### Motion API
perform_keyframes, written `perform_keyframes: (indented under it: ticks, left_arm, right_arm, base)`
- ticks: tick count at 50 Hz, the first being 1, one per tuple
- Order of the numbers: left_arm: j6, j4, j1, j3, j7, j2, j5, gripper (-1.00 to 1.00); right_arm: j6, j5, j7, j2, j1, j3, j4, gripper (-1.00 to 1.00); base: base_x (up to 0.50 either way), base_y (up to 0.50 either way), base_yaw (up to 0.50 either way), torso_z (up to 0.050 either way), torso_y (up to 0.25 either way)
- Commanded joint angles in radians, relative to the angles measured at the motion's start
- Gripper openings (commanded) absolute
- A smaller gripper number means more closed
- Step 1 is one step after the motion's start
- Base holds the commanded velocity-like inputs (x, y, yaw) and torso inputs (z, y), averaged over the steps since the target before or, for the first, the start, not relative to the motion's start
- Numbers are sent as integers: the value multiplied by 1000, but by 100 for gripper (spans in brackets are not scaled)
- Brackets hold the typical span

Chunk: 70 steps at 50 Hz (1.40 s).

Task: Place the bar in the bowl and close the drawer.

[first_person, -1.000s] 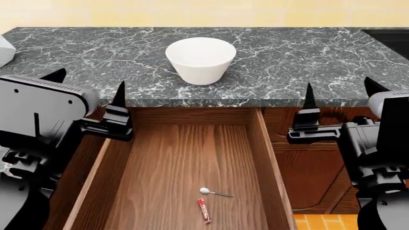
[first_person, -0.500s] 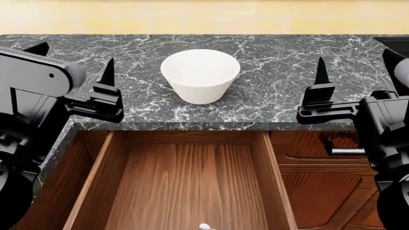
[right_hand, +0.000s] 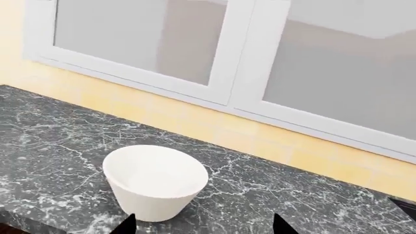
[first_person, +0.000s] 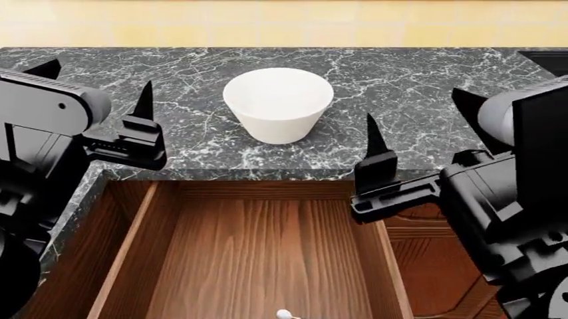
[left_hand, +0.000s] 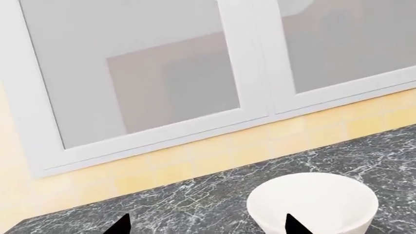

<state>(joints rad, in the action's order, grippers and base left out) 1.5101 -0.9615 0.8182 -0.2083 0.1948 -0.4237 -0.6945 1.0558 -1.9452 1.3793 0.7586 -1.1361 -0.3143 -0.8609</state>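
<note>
The right gripper point(first_person: 417, 133) has shifted inward over the open drawer point(first_person: 257, 252).

Open room above the drawer and around the bowl

The bowl point(first_person: 278, 103) stands alone on the dark marble surface point(first_person: 400, 80), bare stone on every side; the drawer point(first_person: 257, 252) gapes open below, its floor holding a spoon and a small red packet, while the right end effector point(first_person: 417, 143) hangs over its right plank side.

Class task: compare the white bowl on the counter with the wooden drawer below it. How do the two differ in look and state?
The smooth white deep bowl is round with sloping sides; the reddish-brown wooden drawer is rectangular, grained and far wider. The bowl stands on the dark marbled countertop; the drawer sits pulled open below it. Both open upward.
</note>
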Motion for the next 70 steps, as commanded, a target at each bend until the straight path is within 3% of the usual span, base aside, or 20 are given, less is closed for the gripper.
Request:
perform_keyframes:
  ticks: [1,8,22,70]
  left_arm:
    - [-41,15,-43,-16,9,-18,-15,100]
    - [-67,22,-72,-27,7,-26,-19,100]
    - [-80,20,-96,-54,18,-33,-41,100]
    - [-209,87,-172,-5,25,-83,-16,100]
  right_arm:
    - [-550,-235,190,127,-362,-696,-101,100]
    - [-706,-173,185,27,-391,-932,-116,100]
    - [-744,-75,143,-86,-246,-1106,-21,100]
    - [-767,57,-39,-154,22,-1260,208,100]
  base:
    - [0,0,0,0,0]
    - [0,0,0,0,0]
    - [0,0,0,0,0]
    - [0,0,0,0,0]
